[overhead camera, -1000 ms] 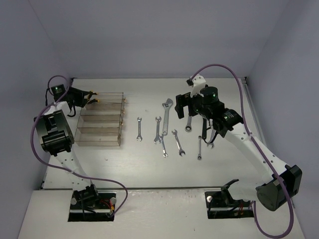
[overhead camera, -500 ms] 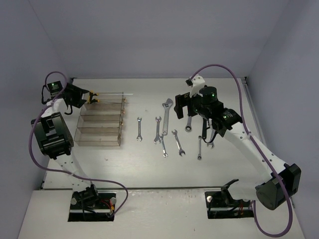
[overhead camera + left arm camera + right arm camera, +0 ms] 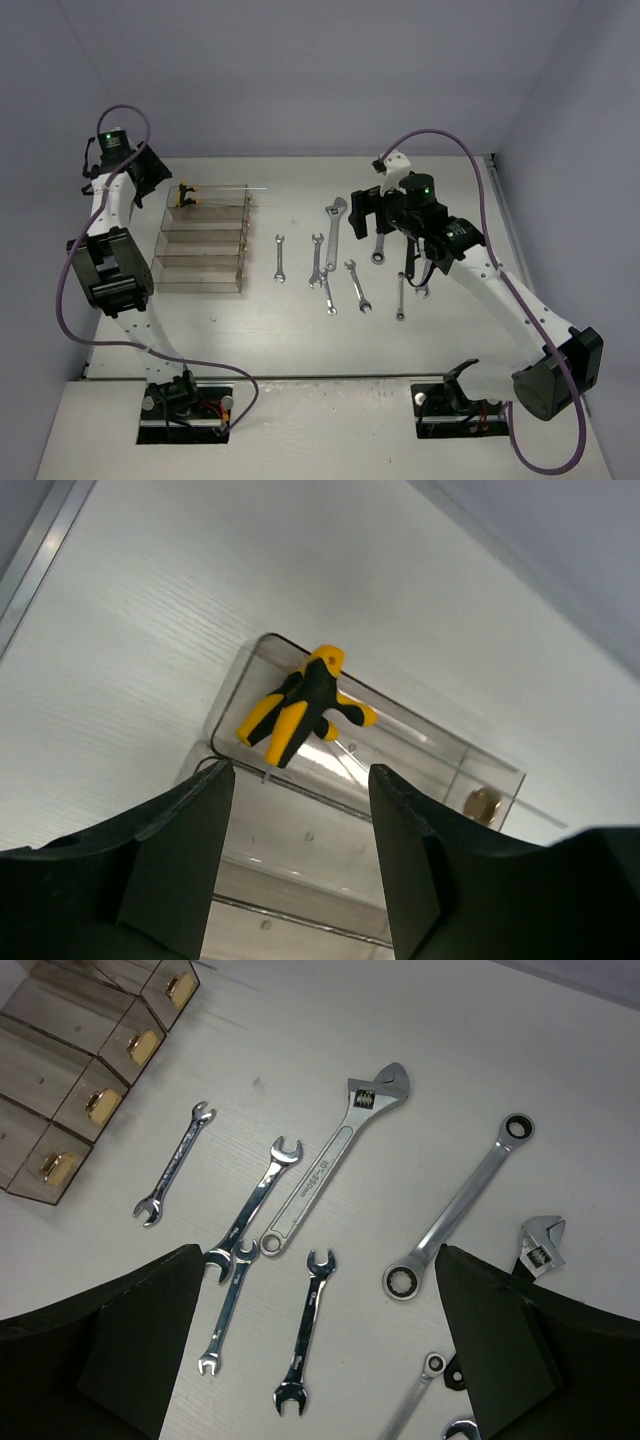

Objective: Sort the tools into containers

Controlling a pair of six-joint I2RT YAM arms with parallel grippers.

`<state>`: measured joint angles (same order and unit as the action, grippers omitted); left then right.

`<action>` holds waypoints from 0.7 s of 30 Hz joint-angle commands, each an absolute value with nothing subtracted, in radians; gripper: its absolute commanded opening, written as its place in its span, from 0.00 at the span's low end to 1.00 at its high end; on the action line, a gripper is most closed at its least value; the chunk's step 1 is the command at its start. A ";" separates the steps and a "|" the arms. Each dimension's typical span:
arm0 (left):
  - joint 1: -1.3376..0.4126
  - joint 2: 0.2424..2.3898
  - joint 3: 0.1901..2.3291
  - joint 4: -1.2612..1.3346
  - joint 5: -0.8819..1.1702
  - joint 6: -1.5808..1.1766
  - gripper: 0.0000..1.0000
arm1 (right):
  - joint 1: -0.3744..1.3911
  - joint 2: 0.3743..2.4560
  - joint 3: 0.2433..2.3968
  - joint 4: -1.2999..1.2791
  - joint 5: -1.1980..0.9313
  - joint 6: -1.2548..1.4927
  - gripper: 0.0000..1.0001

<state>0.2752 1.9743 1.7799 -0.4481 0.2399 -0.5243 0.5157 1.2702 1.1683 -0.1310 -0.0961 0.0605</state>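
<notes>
Overhead view of a white table [image 3: 260, 330] with two robot arms. At the left stands a row of four clear plastic bins [image 3: 200, 258], joined side by side, with small brass catches [image 3: 140, 1046] on their ends. In the farthest bin lie two thin rods with yellow and black handles [image 3: 297, 705], the handles together at the bin's left end and the thin shafts running along it, one sticking out past its right end.

The left gripper [image 3: 300, 767] is raised above that end of the farthest bin, looking down on the handles. Its jaws are partly apart and hold nothing.

To the right of the bins, silver wrenches [image 3: 330, 262] are spread flat on the table, most lying roughly parallel. Among them are a long adjustable wrench [image 3: 335, 1155], a ring wrench [image 3: 460, 1205] beside it, and several small open-ended wrenches [image 3: 175, 1163]. A black-handled wrench [image 3: 540, 1250] lies at the right edge of the group, partly hidden.

The right gripper [image 3: 318, 1250] hovers above the wrenches near the adjustable one. Its jaws are spread wide and grasp nothing.
</notes>
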 commanded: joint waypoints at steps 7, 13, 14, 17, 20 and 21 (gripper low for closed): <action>0.151 1.990 1.836 -0.568 0.040 -0.178 0.53 | 0.511 1.296 1.195 -0.071 -0.118 0.080 0.98; 0.150 2.029 1.868 -0.587 0.012 -0.161 0.53 | 0.511 1.297 1.184 -0.071 -0.121 0.084 0.98; 0.150 2.032 1.871 -0.587 0.003 -0.158 0.53 | 0.511 1.297 1.184 -0.071 -0.121 0.084 0.98; 0.150 2.045 1.885 -0.585 -0.014 -0.148 0.53 | 0.511 1.296 1.182 -0.071 -0.120 0.084 0.98; 0.150 2.072 1.908 -0.588 -0.002 -0.141 0.53 | 0.511 1.299 1.180 -0.071 -0.122 0.086 0.98; 0.150 2.074 1.910 -0.587 0.000 -0.141 0.53 | 0.511 1.299 1.180 -0.071 -0.124 0.086 0.98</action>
<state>0.1516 2.0911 1.8413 -0.6017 0.0147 -0.1718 0.5157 1.3033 1.1683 -0.1308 -0.1113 0.0786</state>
